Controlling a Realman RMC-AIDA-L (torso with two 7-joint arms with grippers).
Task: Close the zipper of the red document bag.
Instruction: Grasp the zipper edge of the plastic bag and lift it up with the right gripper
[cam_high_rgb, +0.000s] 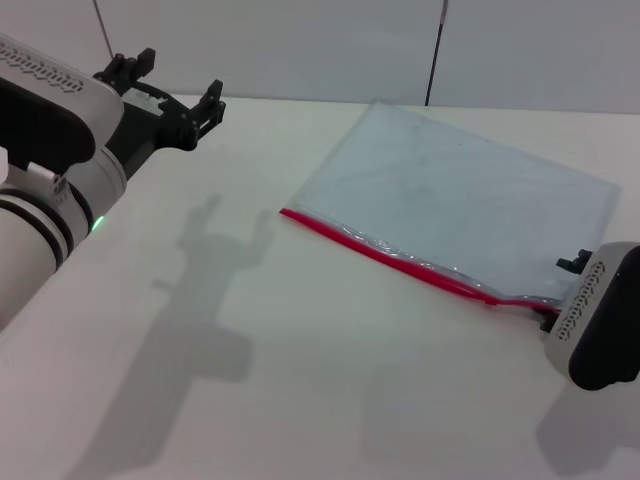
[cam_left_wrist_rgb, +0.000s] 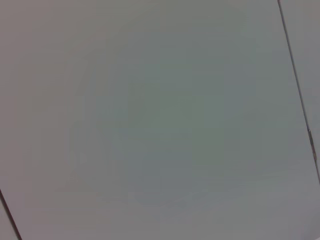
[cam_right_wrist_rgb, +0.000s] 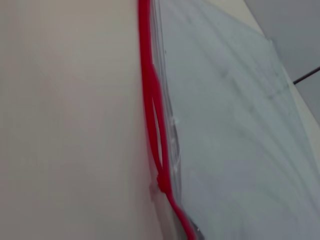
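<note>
The red document bag (cam_high_rgb: 460, 195) lies flat on the white table, a translucent pale blue pouch turned at an angle, also seen in the right wrist view (cam_right_wrist_rgb: 235, 125). Its zipper (cam_high_rgb: 390, 258) is the red strip along the near long edge. Close up, the zipper (cam_right_wrist_rgb: 147, 75) shows its two red tracks parted over a short stretch, then meeting at a small red knot (cam_right_wrist_rgb: 162, 183). My right gripper (cam_high_rgb: 568, 290) is at the zipper's right end, mostly hidden behind its own wrist. My left gripper (cam_high_rgb: 175, 85) hangs open above the table's far left, well away from the bag.
The table's (cam_high_rgb: 300, 380) near and left parts are bare white surface, crossed by the left arm's shadow (cam_high_rgb: 215, 300). A grey panelled wall (cam_high_rgb: 300, 40) stands behind the table. The left wrist view shows only that grey wall (cam_left_wrist_rgb: 160, 120).
</note>
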